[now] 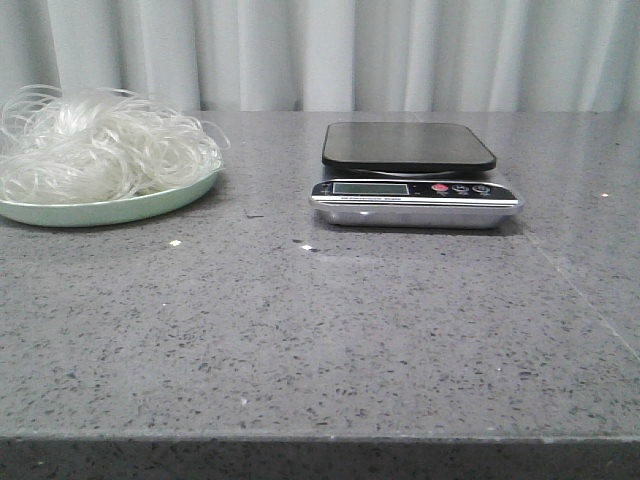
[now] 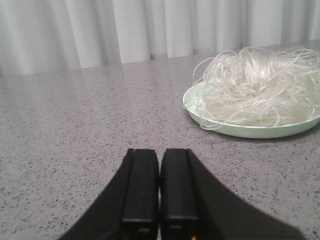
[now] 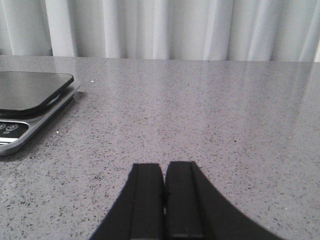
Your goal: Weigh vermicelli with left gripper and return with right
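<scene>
The vermicelli (image 1: 95, 145) is a fluffy mound of glossy white strands on a pale green plate (image 1: 150, 205) at the table's far left. It also shows in the left wrist view (image 2: 257, 87), on the plate (image 2: 260, 131). The scale (image 1: 410, 175), with a black platform and silver display panel, stands at the centre right with nothing on it; its corner shows in the right wrist view (image 3: 30, 100). My left gripper (image 2: 159, 152) is shut and empty, low over the table, short of the plate. My right gripper (image 3: 164, 166) is shut and empty, beside the scale. Neither arm shows in the front view.
The grey speckled stone table (image 1: 320, 340) has its front edge near the bottom of the front view. White curtains (image 1: 400, 50) hang behind it. A few small white crumbs (image 1: 176, 242) lie between the plate and the scale.
</scene>
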Robot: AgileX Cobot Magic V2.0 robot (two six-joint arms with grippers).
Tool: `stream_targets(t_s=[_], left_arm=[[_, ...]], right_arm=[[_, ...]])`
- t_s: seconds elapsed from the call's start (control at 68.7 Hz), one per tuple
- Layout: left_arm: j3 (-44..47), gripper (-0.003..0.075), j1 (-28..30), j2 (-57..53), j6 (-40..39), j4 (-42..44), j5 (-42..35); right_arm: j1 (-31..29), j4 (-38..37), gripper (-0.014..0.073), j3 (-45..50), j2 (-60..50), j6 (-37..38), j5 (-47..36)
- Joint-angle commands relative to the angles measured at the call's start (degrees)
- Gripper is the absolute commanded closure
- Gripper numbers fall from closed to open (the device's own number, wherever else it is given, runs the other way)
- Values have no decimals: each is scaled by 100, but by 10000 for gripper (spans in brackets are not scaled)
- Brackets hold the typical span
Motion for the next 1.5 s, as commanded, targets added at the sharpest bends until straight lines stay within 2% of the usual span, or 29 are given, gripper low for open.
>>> stream_targets(t_s=[0.0, 0.437, 0.582, 0.713, 0.786, 0.888, 1.063, 1.252, 1.412, 1.485], left_arm=[[40, 583, 0, -104, -58, -58, -444], [40, 583, 0, -104, -58, -58, -754], [40, 583, 0, -104, -58, -58, -1438], [-33, 583, 0, -92, -58, -407, -2608], [-268, 583, 0, -92, -58, -569, -2684], [-972, 583, 0, 13, -58, -557, -2282], [-2728, 583, 0, 740, -58, -535, -1478], [-4736, 583, 0, 2120, -58, -535, 131], [-5851, 576, 0, 3139, -58, -560, 1266], [-6214, 522, 0, 3612, -58, -570, 1630]], right_arm=[[-42, -13, 443, -49, -95, -16, -488], [-42, -13, 443, -49, -95, -16, -488], [-42, -13, 443, -49, -95, -16, -501], [-42, -13, 443, -49, -95, -16, -583], [-42, -13, 443, -49, -95, -16, -609], [-42, -13, 443, -49, -95, -16, -636], [-42, -13, 443, -49, -95, -16, -636], [-42, -13, 443, -49, -95, -16, -636], [-42, -13, 443, -49, -95, -16, -636], [-42, -13, 443, -49, -95, -16, -636]])
